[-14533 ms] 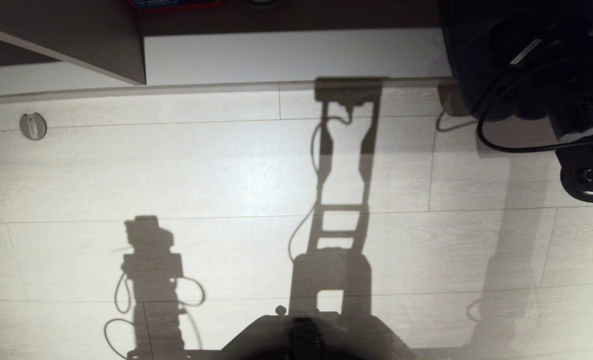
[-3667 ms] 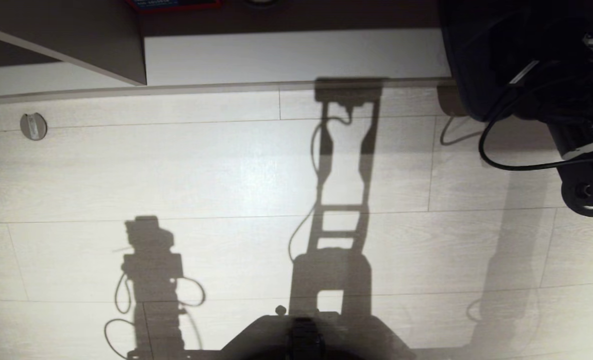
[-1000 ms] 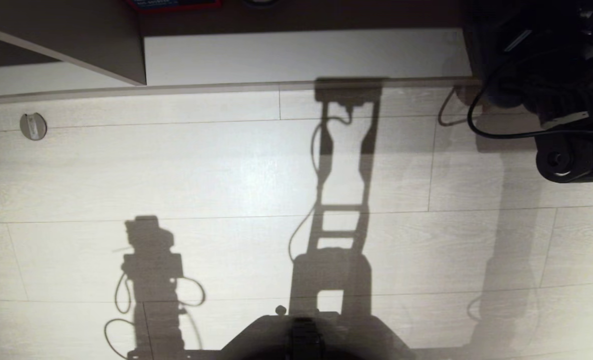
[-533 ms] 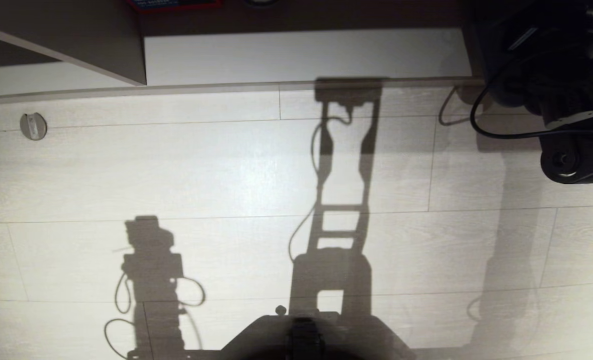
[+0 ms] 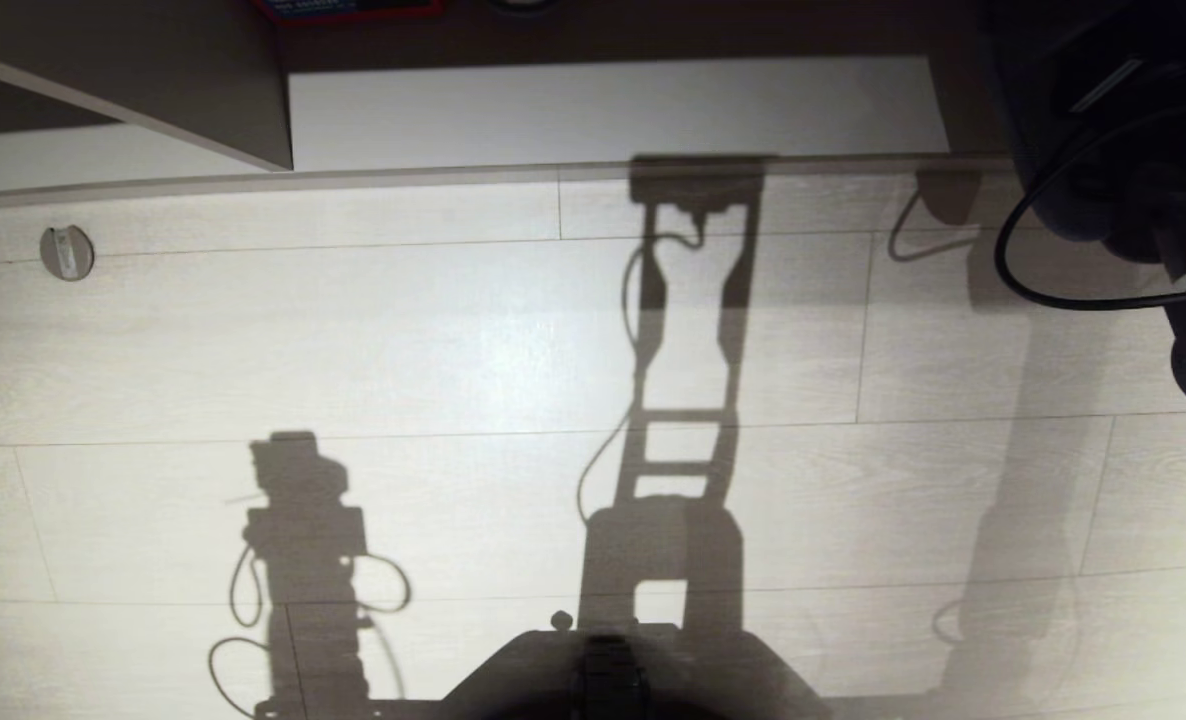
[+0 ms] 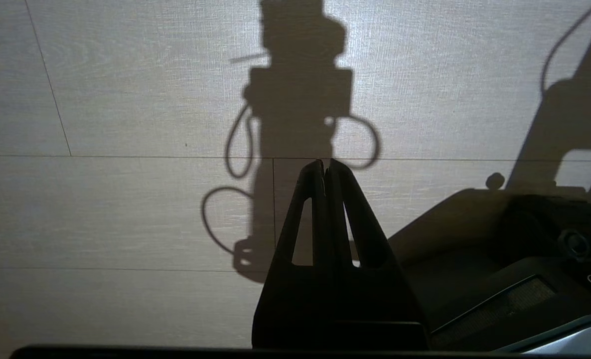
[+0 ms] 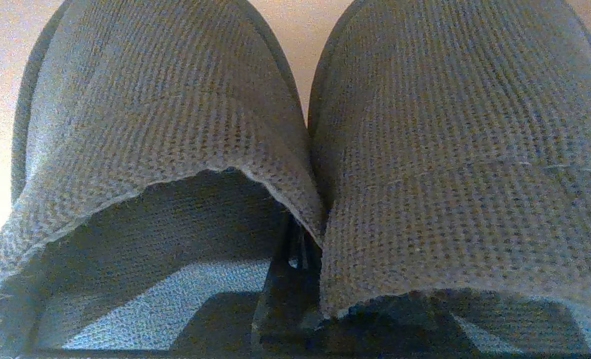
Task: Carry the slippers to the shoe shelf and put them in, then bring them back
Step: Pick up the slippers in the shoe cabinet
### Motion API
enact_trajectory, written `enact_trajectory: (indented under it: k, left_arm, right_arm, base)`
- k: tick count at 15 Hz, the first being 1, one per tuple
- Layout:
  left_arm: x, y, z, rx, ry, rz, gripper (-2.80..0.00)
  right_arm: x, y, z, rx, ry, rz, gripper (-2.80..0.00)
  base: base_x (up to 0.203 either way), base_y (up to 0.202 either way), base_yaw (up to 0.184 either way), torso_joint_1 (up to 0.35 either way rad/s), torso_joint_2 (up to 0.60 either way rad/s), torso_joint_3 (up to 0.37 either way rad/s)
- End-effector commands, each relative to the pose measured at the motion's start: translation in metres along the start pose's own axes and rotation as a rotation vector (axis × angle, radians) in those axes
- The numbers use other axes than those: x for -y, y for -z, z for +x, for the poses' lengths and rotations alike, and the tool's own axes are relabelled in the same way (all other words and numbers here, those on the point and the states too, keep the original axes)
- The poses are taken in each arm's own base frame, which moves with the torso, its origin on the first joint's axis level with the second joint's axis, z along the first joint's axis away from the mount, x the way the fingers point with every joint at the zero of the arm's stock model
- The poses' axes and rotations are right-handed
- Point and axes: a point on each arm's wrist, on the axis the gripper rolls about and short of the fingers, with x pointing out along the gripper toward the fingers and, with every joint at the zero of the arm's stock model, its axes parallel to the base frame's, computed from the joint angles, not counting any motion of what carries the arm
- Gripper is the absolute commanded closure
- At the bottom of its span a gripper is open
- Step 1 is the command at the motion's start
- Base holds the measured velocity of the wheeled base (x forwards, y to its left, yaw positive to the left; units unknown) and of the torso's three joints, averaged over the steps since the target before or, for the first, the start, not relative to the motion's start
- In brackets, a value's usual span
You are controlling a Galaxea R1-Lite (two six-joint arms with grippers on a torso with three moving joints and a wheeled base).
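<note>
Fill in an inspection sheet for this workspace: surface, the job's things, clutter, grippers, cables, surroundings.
Surface: pale wood-plank floor, crossed by the robot's own shadows.
Job's things: slippers, a side-by-side pair with knit toe bands; shoe shelf at the far edge of the floor, its pale bottom board bare where visible.
Clutter: small round disc on the floor at the robot's left.
Grippers: right gripper shut on the slippers' adjoining inner edges; left gripper shut, empty, hanging over the floor.
Cables: black cable looping off the right arm.
Surroundings: dark panel beside the shelf; red-edged item at the top edge, unidentifiable.
</note>
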Motion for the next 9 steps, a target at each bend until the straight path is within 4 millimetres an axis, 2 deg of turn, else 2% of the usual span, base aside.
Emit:
enact_trajectory:
  k: [1,3,4,5,8,9]
  left_arm:
    - [0.0,0.0,0.0,0.0,0.0,-0.001,0.0]
    - [0.0,0.0,0.0,0.0,0.0,-0.001,0.0]
    - [0.0,0.0,0.0,0.0,0.0,-0.001,0.0]
    - [0.0,0.0,0.0,0.0,0.0,-0.001,0.0]
    - [0.0,0.0,0.0,0.0,0.0,-0.001,0.0]
    - [0.0,0.0,0.0,0.0,0.0,-0.001,0.0]
  right_arm:
    - [-0.004,-0.035,-0.013,0.035,-0.01,0.009,0.0]
    - [-0.008,-0.042,-0.023,-0.007,-0.022,0.018,0.0]
    - [-0.011,-0.057,-0.036,-0.022,-0.032,0.026,0.0]
    - [-0.013,-0.06,-0.047,-0.063,-0.039,0.032,0.0]
    - [-0.018,-0.057,-0.079,-0.196,-0.055,0.038,0.0]
    - [-0.017,-0.054,-0.099,-0.261,-0.059,0.035,0.0]
  base:
    - [0.0,0.0,0.0,0.0,0.0,0.0]
    - [0.0,0.0,0.0,0.0,0.0,0.0]
    - [0.0,0.0,0.0,0.0,0.0,0.0]
    - [0.0,0.0,0.0,0.0,0.0,0.0]
    - [0.0,0.0,0.0,0.0,0.0,0.0]
    - [0.0,0.0,0.0,0.0,0.0,0.0]
